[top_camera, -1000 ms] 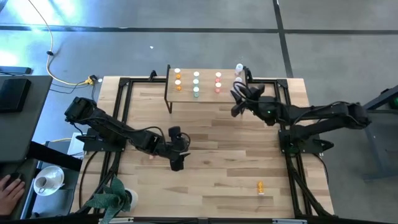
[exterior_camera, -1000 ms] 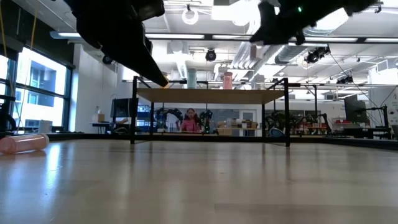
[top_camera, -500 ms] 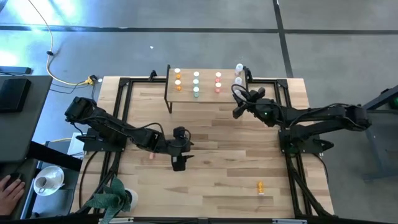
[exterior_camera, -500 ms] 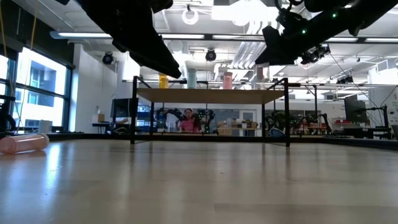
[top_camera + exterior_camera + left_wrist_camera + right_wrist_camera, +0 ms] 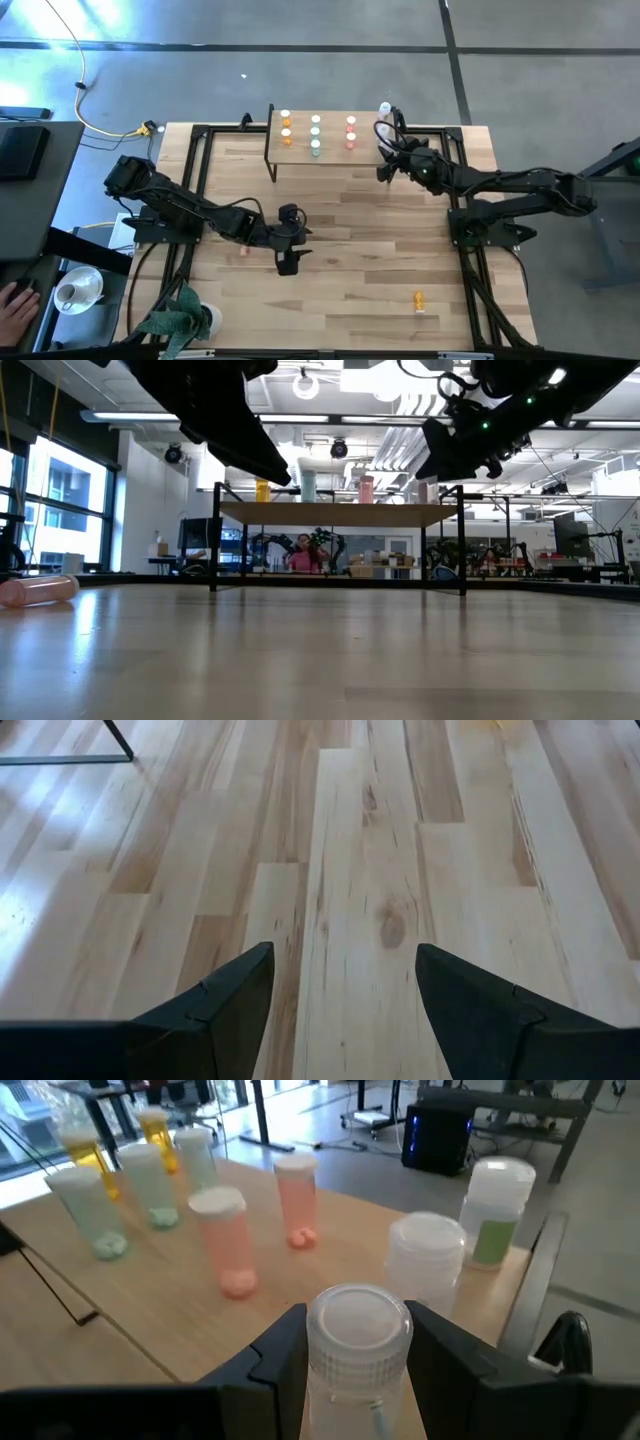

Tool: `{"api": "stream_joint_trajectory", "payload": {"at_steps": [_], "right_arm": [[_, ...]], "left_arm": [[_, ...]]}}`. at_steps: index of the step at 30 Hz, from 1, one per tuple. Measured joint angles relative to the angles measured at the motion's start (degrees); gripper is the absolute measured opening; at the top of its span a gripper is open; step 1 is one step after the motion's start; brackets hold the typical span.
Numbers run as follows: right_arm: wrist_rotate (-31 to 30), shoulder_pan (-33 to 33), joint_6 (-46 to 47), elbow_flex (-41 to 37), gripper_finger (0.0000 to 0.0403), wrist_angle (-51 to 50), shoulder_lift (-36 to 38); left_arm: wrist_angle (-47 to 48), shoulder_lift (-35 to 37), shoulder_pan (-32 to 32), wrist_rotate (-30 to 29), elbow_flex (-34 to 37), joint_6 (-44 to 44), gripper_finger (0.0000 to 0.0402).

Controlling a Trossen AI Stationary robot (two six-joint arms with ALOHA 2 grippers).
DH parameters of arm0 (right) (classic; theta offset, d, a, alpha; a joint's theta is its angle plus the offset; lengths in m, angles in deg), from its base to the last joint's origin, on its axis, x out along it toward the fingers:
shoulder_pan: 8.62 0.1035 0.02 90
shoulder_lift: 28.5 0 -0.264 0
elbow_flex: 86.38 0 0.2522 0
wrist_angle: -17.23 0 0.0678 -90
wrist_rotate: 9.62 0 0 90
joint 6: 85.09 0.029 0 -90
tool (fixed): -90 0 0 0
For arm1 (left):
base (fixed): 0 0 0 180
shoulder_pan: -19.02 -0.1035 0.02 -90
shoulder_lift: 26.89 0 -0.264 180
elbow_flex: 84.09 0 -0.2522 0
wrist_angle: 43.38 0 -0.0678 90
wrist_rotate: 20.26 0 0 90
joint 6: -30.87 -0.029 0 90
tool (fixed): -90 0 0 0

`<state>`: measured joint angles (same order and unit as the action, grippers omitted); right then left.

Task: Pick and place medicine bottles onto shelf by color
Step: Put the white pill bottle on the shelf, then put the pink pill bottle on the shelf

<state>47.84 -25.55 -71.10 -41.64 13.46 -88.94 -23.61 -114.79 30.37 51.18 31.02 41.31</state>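
The shelf (image 5: 330, 140) stands at the table's far side and bears upright medicine bottles in rows: orange (image 5: 85, 1152), green (image 5: 92, 1215), pink (image 5: 228, 1245) and clear (image 5: 428, 1262). My right gripper (image 5: 358, 1370) hovers by the shelf's right end (image 5: 383, 165), shut on a clear bottle (image 5: 358, 1325) with a white cap. My left gripper (image 5: 340, 990) hangs open over bare wood near the table's middle (image 5: 288, 262). A pink bottle (image 5: 35, 590) lies on its side on the table, and an orange one (image 5: 419, 298) rests near the front right. My right gripper pinches the clear bottle's body just under its cap (image 5: 330, 1380) between its two fingers (image 5: 275, 1355). The fingers reach almost level from the table's right toward the shelf. The bottle stands upright in the hold, cap up, its base down at the shelf top.
Black frame rails (image 5: 205, 160) run along the table's left and right sides. A potted plant (image 5: 185, 318) sits at the front left corner. A person's hand and a cup (image 5: 75, 290) show beyond the left edge. Open wood lies between the two arms.
My right gripper has sunk with the clear bottle and come nearer the shelf's right end, turning a little as it went. My left gripper has swung slightly toward the table's right and stays open.
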Motion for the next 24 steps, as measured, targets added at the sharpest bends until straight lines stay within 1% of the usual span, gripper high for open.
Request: {"api": "stream_joint_trajectory", "payload": {"at_steps": [3,11,20,24], "right_arm": [[1.4,-0.8,0.9,0.0,0.0127,-1.3,0.0],[1.5,-0.8,1.4,0.1,0.013,-1.6,0.0],[1.2,-0.8,1.5,0.0,0.019,-1.8,-0.1],[1.1,-0.8,1.0,0.0,0.0204,-0.2,0.0]], "left_arm": [[0.0,0.0,-0.1,0.0,0.0,-0.1,0.0233],[0.0,0.0,-0.1,0.0,0.0,-0.2,0.0233],[0.1,0.0,-0.1,0.0,0.0,-0.2,0.0233],[0.2,0.0,-0.1,0.0,0.0,-0.2,0.0233]]}}
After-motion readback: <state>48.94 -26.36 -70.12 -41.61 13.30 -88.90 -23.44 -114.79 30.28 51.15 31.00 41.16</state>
